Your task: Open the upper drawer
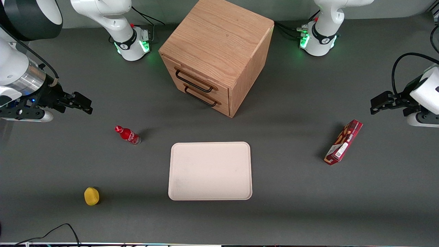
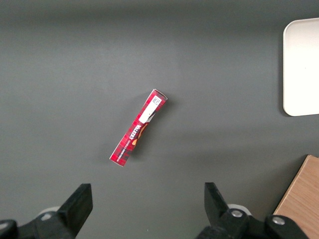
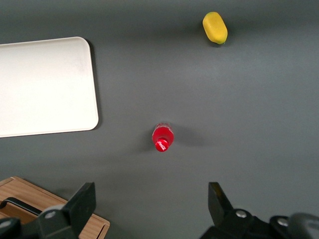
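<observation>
At the left edge of the front view we see the end effector (image 1: 82, 103) hovering above the desk (image 1: 291, 206), fingers spread wide and holding nothing. Right of it stands a red bottle (image 1: 127, 134). Upper centre, the upper drawer (image 1: 193, 80) sits shut in its cabinet (image 1: 219, 41).

My gripper (image 1: 87, 106) black matt plastic, fingers apart; upper drawer (image 1: 199, 81) grained oak, black metal handle; tray (image 1: 210, 171) smooth matt plastic.
</observation>
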{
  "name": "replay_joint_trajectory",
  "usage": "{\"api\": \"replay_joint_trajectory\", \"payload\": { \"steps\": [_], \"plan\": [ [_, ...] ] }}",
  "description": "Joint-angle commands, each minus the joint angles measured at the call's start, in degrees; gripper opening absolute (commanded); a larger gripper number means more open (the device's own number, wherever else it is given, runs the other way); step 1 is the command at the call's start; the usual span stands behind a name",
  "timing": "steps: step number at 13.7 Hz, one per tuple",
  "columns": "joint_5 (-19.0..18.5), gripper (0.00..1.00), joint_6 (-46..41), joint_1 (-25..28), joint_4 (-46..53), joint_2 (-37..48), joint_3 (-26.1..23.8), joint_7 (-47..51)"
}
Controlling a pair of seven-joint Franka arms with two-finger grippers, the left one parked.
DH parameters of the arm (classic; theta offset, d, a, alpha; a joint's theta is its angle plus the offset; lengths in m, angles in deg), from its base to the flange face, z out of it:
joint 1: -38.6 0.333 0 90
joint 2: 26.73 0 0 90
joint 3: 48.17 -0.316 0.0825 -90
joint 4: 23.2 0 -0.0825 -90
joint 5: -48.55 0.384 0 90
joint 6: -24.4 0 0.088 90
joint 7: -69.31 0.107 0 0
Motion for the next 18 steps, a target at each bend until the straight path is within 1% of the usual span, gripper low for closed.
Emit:
{"api": "replay_joint_trajectory", "payload": {
  "steps": [1, 9, 11, 12, 15, 17, 18],
  "plan": [
    [-0.91, 1.00, -1.19, 0.23, 1.00, -0.39, 0.32, -0.80],
    [-0.65, 1.00, -2.33, 0.23, 1.43, 0.14, 0.76, -0.96],
    [-0.56, 1.00, -2.60, 0.58, 1.78, 0.84, -0.29, -0.27],
    [-0.13, 1.00, -2.60, 0.84, 2.22, 1.11, -1.34, -1.05],
    [-0.03, 1.00, -6.63, 1.02, 6.25, 0.32, -8.01, -0.36],
    [0.14, 1.00, -7.43, 1.02, 6.62, 0.06, -11.53, -0.96],
    [1.71, 1.00, -7.34, 1.02, 6.88, -0.29, -13.29, -1.32]
  ]
}}
